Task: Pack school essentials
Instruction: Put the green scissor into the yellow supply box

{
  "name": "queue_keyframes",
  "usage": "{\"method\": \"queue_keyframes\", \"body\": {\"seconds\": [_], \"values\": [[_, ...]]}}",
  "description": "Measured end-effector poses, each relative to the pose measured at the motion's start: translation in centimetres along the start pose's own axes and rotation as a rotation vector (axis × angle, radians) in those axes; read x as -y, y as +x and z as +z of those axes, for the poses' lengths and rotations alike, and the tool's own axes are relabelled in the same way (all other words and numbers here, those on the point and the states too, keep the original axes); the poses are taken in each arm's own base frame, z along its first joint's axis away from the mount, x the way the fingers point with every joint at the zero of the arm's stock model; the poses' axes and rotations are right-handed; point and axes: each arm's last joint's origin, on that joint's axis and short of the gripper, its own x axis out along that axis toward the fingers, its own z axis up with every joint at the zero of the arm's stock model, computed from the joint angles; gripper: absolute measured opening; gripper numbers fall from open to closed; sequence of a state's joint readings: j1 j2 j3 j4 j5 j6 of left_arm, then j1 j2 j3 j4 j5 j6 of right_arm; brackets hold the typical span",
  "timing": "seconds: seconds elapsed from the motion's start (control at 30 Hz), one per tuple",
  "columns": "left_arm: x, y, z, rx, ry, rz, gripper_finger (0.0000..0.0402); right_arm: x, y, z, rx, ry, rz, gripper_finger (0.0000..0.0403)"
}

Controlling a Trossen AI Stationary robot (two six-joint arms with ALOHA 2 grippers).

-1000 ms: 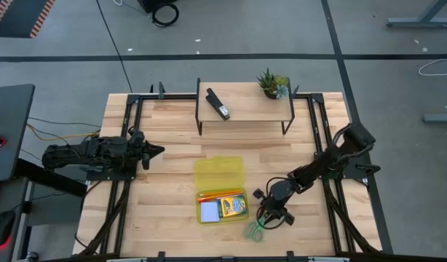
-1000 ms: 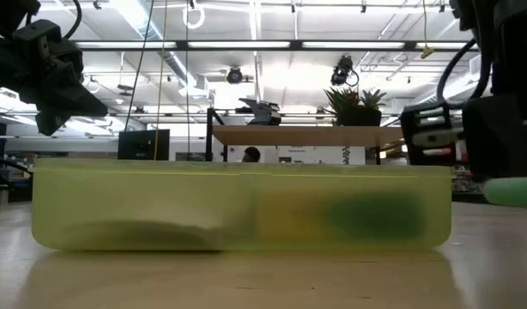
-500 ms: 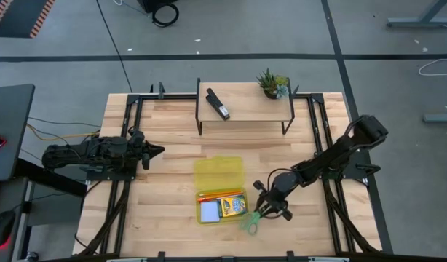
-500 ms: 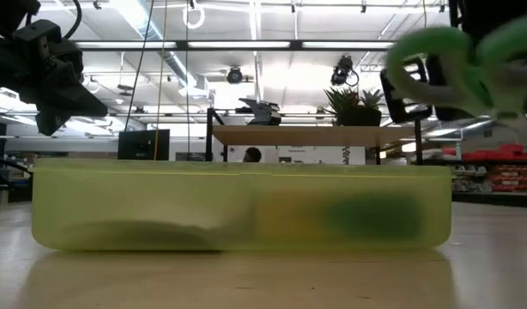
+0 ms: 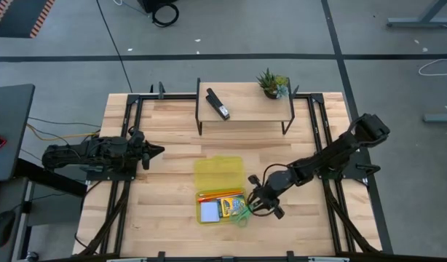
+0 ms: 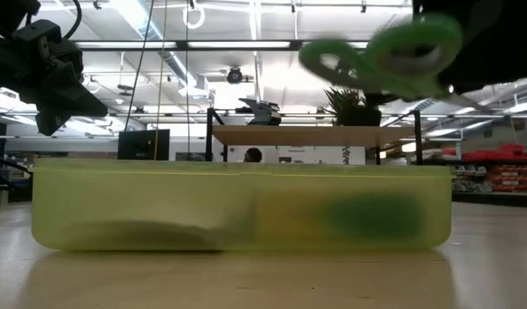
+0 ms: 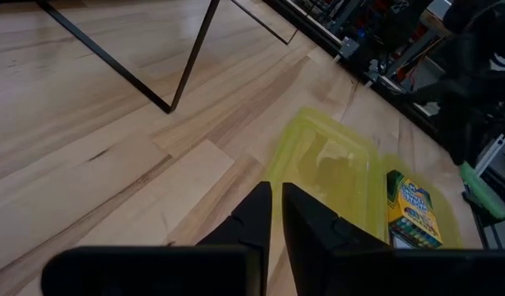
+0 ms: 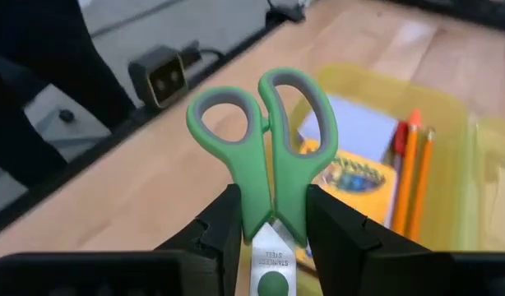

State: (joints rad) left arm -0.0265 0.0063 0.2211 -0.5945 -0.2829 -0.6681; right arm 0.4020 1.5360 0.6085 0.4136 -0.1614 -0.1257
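— Two claws: what does the right claw (image 8: 271, 238) grip?
— Green-handled scissors (image 8: 265, 148), blade stamped "STAINLESS STEEL", held above the yellow translucent plastic case (image 5: 220, 175) beside the yellow-green crayon box (image 5: 233, 206).
— Left claw (image 7: 275, 210)?
— Closed, empty, over the wooden surface (image 5: 172, 160).

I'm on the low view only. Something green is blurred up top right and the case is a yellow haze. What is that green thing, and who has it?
Observer: It's the green-handled scissors. The right gripper is shut on them near the pivot, handles pointing away from the wrist.

Operator: Where are they relative to the case?

Observer: From above, the scissors hang at the right edge of the yellow case, beside the crayon box.

Operator: What's packed already? I can't see through the wall.

Observer: The crayon box, a pale blue notepad and an orange pencil lie in the tray half.

Operator: And the left arm?

Observer: The left gripper is shut and holds nothing, parked over the table's left side, away from the case.
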Motion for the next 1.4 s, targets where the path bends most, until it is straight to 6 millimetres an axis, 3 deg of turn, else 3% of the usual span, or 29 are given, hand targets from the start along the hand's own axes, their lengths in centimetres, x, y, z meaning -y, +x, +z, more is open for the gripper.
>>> {"method": "queue_keyframes", "body": {"seconds": [0.23, 0.4, 0.73, 0.87, 1.13, 1.4], "values": [[0.0, 0.0, 0.0, 0.000, 0.000, 0.000, 0.0035, 2.2, -0.2, -0.3, 0.001, 0.077, -0.087, 0.0122], [0.0, 0.0, 0.0, 0.000, -0.001, 0.000, 0.0030, 3.4, 0.8, -1.2, 0.010, 0.160, -0.114, 0.0122], [0.0, 0.0, 0.0, 0.000, 0.000, 0.000, 0.0040, 5.7, 5.6, 1.6, 0.056, 0.260, -0.171, 0.0122], [0.0, 0.0, 0.0, 0.000, 0.000, 0.000, 0.0039, 6.4, 7.9, 1.9, 0.055, 0.323, -0.193, 0.0122], [0.0, 0.0, 0.0, 0.002, -0.001, -0.002, 0.0030, 7.4, 9.8, 3.0, 0.101, 0.443, -0.271, 0.0122], [0.0, 0.0, 0.0, 0.002, -0.001, -0.002, 0.0038, 6.3, 10.1, 2.4, 0.016, 0.442, -0.272, 0.0122]]}}
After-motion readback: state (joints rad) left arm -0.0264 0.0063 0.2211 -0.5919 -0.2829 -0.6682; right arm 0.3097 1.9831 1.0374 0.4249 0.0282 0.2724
